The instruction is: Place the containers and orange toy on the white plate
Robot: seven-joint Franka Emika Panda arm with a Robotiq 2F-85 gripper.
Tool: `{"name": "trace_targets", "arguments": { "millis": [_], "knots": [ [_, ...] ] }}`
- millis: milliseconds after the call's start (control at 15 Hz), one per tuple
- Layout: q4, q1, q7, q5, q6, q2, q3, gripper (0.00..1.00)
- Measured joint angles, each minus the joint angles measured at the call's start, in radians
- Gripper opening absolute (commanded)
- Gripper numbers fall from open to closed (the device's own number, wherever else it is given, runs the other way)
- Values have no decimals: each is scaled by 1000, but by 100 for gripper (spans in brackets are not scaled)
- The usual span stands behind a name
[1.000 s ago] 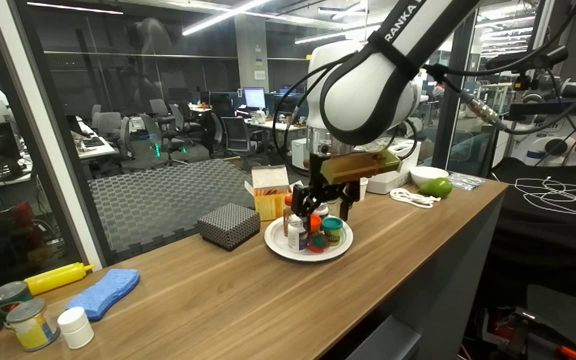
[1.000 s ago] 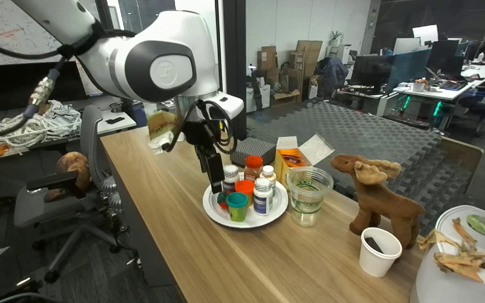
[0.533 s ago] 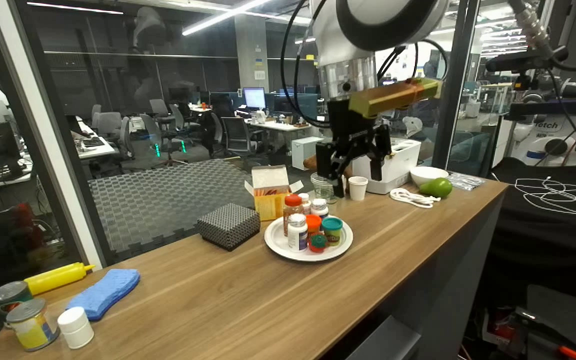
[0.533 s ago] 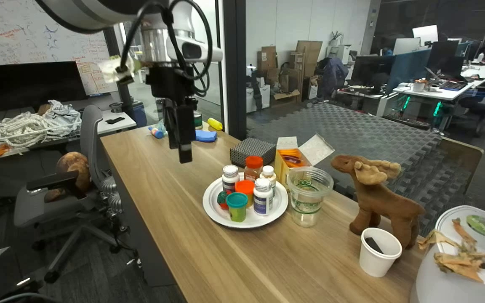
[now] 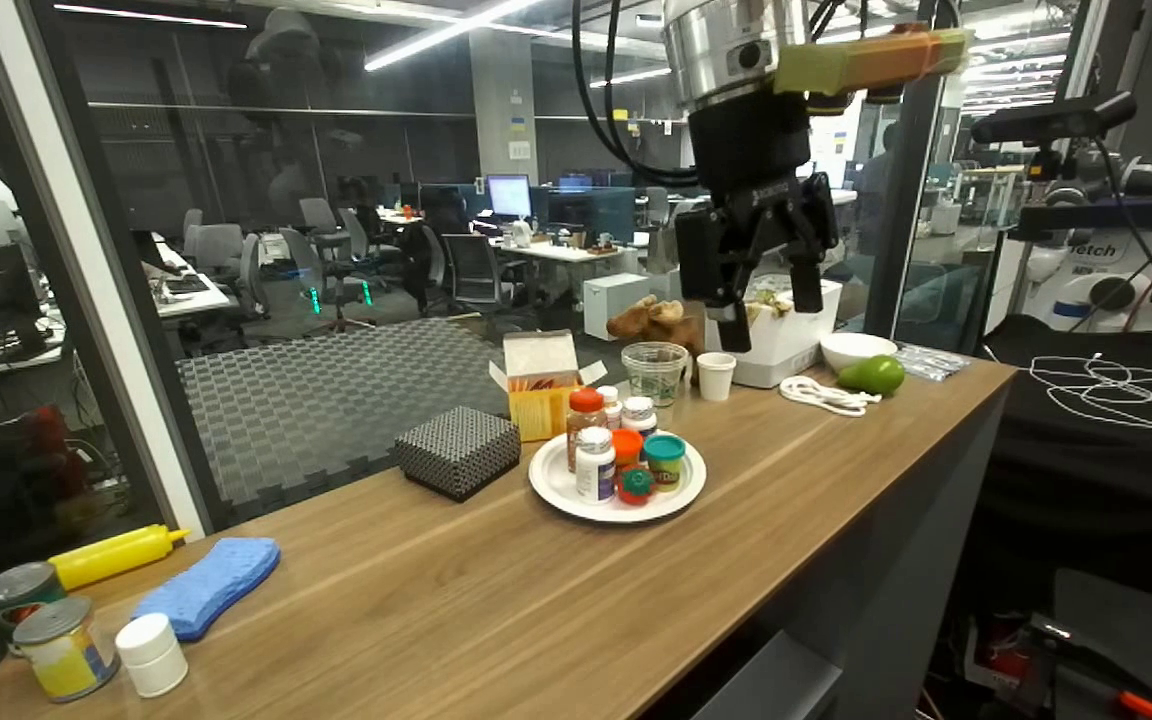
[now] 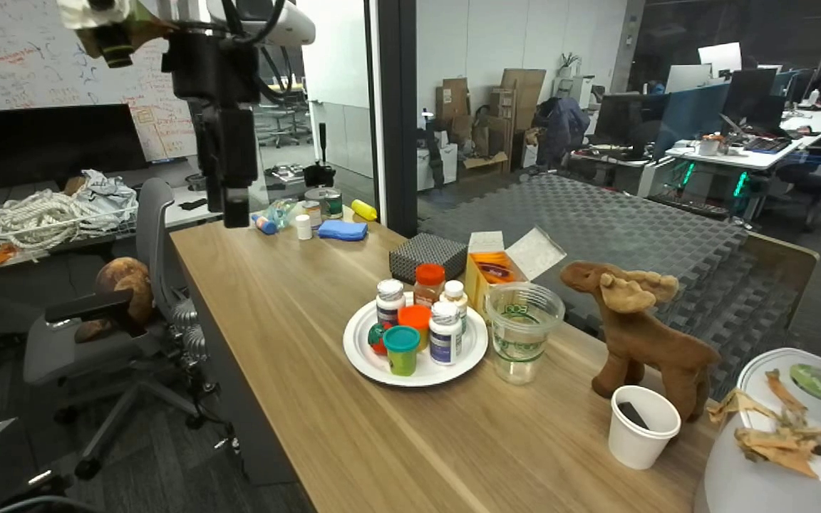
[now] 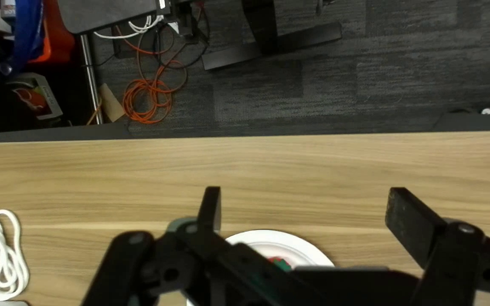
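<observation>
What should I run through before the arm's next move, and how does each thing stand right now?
1. Gripper open and empty: ok, jaws apart, nothing between them.
2. Gripper clear of the white plate: ok, it hangs apart from it.
3. Bottles and teal-lidded tub upright on the plate: ok.
4. Orange toy on the plate: cannot tell; a red-and-green item there may be it.
5. Anything left to place: cannot tell; a white jar stands off the plate near the blue sponge, perhaps not meant to move.
6. Wrist view of the whole plate: not ok, the gripper hides much of it.
</observation>
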Motion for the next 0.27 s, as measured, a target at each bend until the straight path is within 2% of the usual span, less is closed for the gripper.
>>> {"name": "trace_targets", "arguments": {
  "millis": [267],
  "knots": [
    [-20,0,-26,22,-4,-26,3,100]
  ]
}}
